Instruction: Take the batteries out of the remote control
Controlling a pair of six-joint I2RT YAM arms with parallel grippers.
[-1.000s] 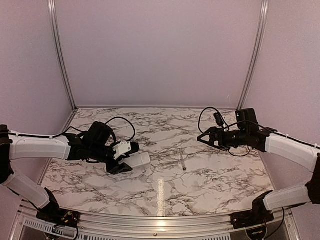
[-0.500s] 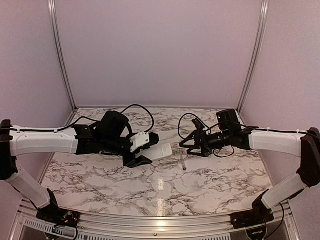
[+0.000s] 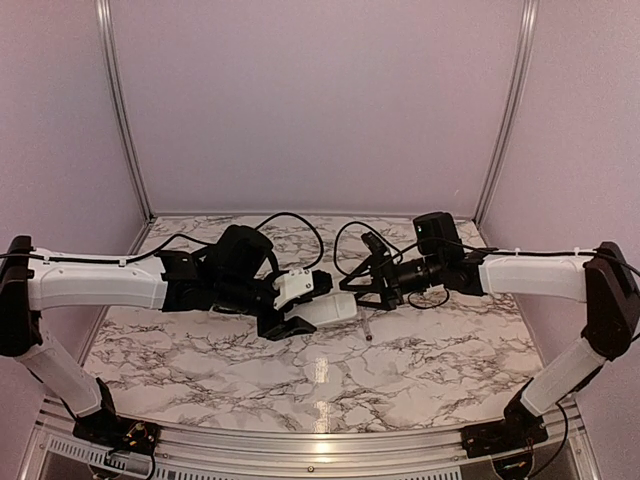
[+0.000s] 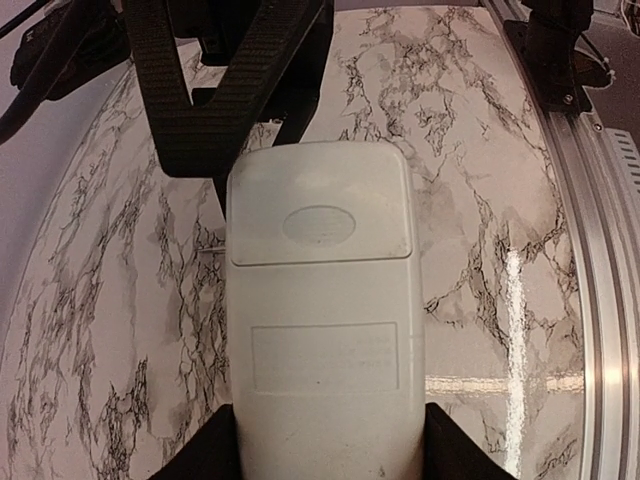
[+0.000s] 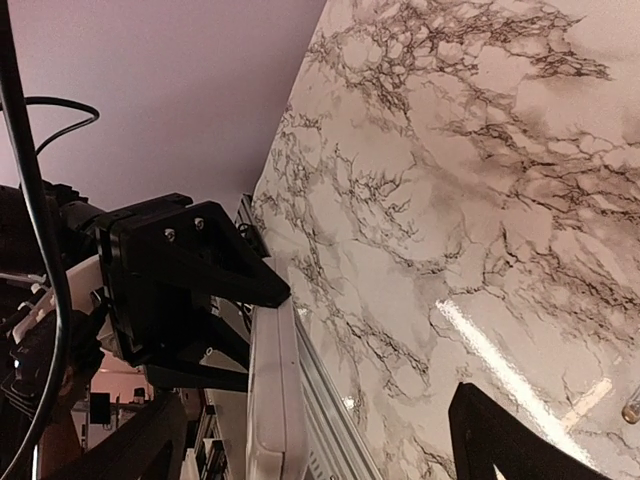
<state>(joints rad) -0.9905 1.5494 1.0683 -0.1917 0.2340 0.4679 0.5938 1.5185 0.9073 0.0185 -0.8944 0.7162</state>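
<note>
The remote control point(image 3: 332, 308) is a flat white bar held above the marble table, with my left gripper point(image 3: 292, 314) shut on its near end. In the left wrist view the remote control point(image 4: 320, 290) shows its back, a cover with an oval dimple point(image 4: 320, 222) closed over the far end. The batteries are hidden. My right gripper point(image 3: 357, 291) stands open at the remote's free end. In the right wrist view the remote point(image 5: 273, 400) is seen edge-on between my right gripper's point(image 5: 310, 450) two spread fingers, touching neither.
A slim little stick with a dark end point(image 3: 367, 328) lies on the marble just below the two grippers; its tip shows at the right wrist view's edge point(image 5: 632, 408). Black cables point(image 3: 300, 225) loop over both wrists. Aluminium rail point(image 3: 320, 440) along the near edge.
Both arms have come together over the table's middle. The left carried the remote rightward; the right swung left until its open fingers straddle the remote's end.
</note>
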